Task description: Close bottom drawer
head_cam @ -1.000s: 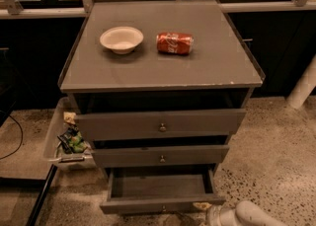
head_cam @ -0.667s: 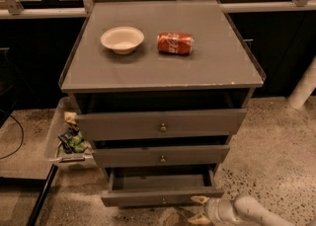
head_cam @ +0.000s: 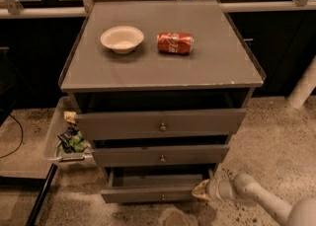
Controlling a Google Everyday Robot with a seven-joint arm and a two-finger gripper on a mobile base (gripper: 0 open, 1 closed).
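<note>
— Gripper [head_cam: 200,190] check: where does it sit, and is it spread or closed?

— It sits at about 5 o'clock in the view, at the 3 o'clock end of the bottom drawer [head_cam: 148,194], touching or just short of the front panel. It is nearly closed.

— What has changed in the last second?

— The gripper has come up from the lower edge of the view toward the cabinet, and the bottom drawer has slid inward with it. A second ago much more of the box stuck out; now only a narrow strip of its inside shows behind the panel.

— So is it shut?

— Not yet, I judge. At 6 o'clock its panel stands a little forward of the middle drawer [head_cam: 160,155] above it, so the push needs to carry on straight toward 12 o'clock.

— Any risk?

— Pressing at one end could skew the box in its runners. The bowl [head_cam: 122,38] and the can [head_cam: 175,43] on the surface [head_cam: 163,72] lie at 12 o'clock, well apart from the work.
</note>
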